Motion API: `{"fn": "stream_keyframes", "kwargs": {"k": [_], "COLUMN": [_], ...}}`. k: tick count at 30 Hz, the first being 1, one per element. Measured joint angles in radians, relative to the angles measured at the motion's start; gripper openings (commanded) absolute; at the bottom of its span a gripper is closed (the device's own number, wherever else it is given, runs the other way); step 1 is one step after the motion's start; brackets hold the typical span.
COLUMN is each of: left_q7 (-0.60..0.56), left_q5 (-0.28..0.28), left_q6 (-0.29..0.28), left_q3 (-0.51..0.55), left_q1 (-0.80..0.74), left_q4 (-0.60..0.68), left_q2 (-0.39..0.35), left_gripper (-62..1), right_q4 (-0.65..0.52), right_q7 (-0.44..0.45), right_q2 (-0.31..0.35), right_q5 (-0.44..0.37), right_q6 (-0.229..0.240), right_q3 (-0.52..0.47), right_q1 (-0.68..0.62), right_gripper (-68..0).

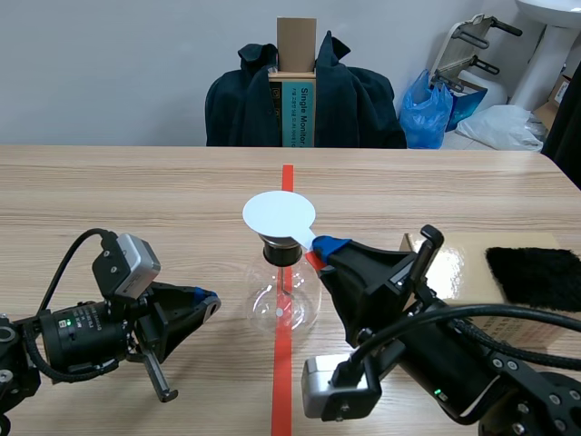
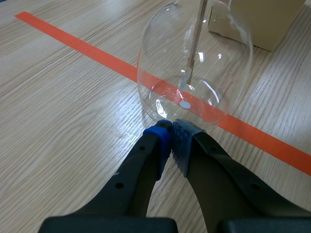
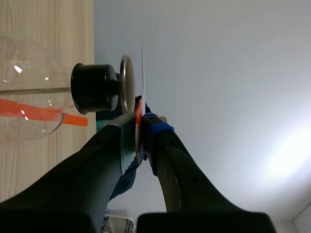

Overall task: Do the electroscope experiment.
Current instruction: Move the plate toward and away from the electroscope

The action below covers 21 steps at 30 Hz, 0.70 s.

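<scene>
Right pincer (image 1: 327, 247) pinches a white disc (image 1: 279, 216) over the flask (image 1: 283, 307); left pincer (image 2: 171, 130) — pressed together — low beside it; the disc's handle (image 1: 310, 240) mostly hidden.

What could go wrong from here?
The right hand, shut on the thin white round disc, holds it at the metal top plate of the clear round glass flask; a sideways push could tip the flask. The left hand is shut beside the flask, not gripping it, so nothing steadies it.
</scene>
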<state>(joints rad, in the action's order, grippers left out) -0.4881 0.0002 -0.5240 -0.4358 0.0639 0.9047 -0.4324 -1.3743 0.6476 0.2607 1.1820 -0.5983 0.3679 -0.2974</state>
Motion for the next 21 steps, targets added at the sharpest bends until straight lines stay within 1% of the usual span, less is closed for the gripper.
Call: {"fn": "stream_keyframes", "kwargs": {"k": [13,16,21], "left_q7": [0.000,0.000,0.000], "left_q5": [0.000,0.000,0.000], "left_q6": [0.000,0.000,0.000], "left_q3": [0.000,0.000,0.000], "left_q1": [0.000,0.000,0.000], "left_q4": [0.000,0.000,0.000], "left_q2": [0.000,0.000,0.000], "left_gripper": [-58.0,-58.0,-58.0], "right_q4": [0.000,0.000,0.000], "right_q7": [0.008,-0.037,-0.163], "right_q2": [0.000,0.000,0.000], "right_q5": [0.001,0.001,0.000], "right_q6": [0.000,0.000,0.000], "right_q3": [0.000,0.000,0.000], "right_q1": [0.000,0.000,0.000], "right_gripper": [-66.7,-66.7,-66.7]}}
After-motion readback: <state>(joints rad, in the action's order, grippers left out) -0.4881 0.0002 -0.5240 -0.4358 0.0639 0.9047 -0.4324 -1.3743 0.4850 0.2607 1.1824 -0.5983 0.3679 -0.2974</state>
